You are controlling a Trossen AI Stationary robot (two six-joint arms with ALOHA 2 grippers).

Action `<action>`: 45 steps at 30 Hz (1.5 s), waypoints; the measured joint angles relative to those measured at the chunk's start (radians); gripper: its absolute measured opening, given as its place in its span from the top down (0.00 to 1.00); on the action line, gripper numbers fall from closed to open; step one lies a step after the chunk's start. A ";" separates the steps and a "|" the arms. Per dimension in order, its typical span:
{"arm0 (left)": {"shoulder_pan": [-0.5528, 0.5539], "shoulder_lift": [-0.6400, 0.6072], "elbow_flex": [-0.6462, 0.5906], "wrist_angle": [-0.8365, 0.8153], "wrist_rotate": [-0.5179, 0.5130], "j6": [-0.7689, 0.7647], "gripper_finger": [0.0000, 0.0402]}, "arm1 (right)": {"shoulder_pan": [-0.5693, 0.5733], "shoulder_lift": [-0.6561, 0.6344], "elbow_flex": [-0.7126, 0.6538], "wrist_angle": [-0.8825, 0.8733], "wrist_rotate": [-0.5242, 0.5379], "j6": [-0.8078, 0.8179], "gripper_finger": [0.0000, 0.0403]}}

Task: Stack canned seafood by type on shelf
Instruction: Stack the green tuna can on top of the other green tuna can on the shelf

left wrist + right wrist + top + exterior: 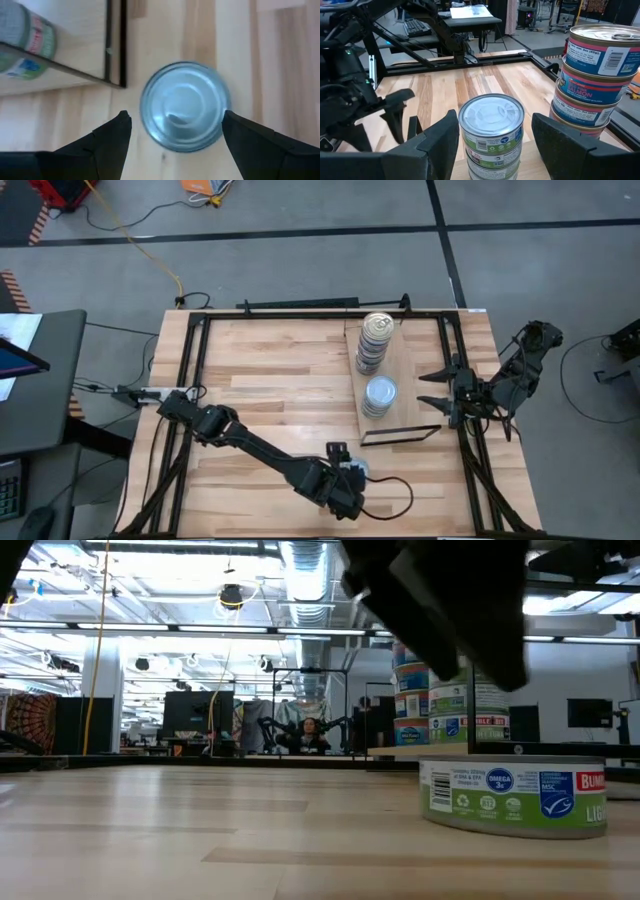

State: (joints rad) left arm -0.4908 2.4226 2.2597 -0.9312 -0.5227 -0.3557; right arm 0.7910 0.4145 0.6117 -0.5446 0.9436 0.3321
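Note:
A lone tin with a silvery light-blue top [184, 106] stands on the tabletop near the front edge, its green label showing in the low view [515, 795]. My left gripper [176, 116] hovers above it, open, one finger on either side, clear of it. On the shelf [410, 370] stand two stacks: silvery-topped tins [380, 395] and gold-topped tins [375, 340]. My right gripper [425, 390] waits open at the shelf's right edge, facing the silvery stack [492, 130].
The shelf's thin dark strip [400, 434] lies between the lone tin and the stacks, close to the tin [115, 45]. A black frame [300, 312] runs round the table's edges. Bare wood [270, 370] spreads left of the shelf.

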 joint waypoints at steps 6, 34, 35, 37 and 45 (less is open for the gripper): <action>0.033 0.000 -0.022 -0.144 -0.016 -0.097 0.26 | 0.000 0.012 0.000 0.000 0.000 0.000 0.31; 0.075 -0.005 -0.113 -0.193 0.000 -0.151 0.40 | 0.000 0.024 0.000 0.008 0.000 0.000 0.31; 0.077 -0.005 -0.113 -0.218 -0.013 -0.162 0.40 | 0.000 0.024 0.000 0.008 0.000 0.000 0.31; 0.083 -0.004 -0.113 -0.275 -0.039 -0.191 0.40 | 0.000 0.024 0.000 0.008 0.000 0.000 0.31; 0.116 0.002 -0.116 -0.508 -0.141 -0.258 0.40 | 0.000 0.024 0.000 0.008 0.000 0.000 0.31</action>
State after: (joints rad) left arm -0.3749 2.4248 2.1434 -1.4392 -0.6640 -0.6136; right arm 0.7908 0.4385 0.6121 -0.5365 0.9436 0.3321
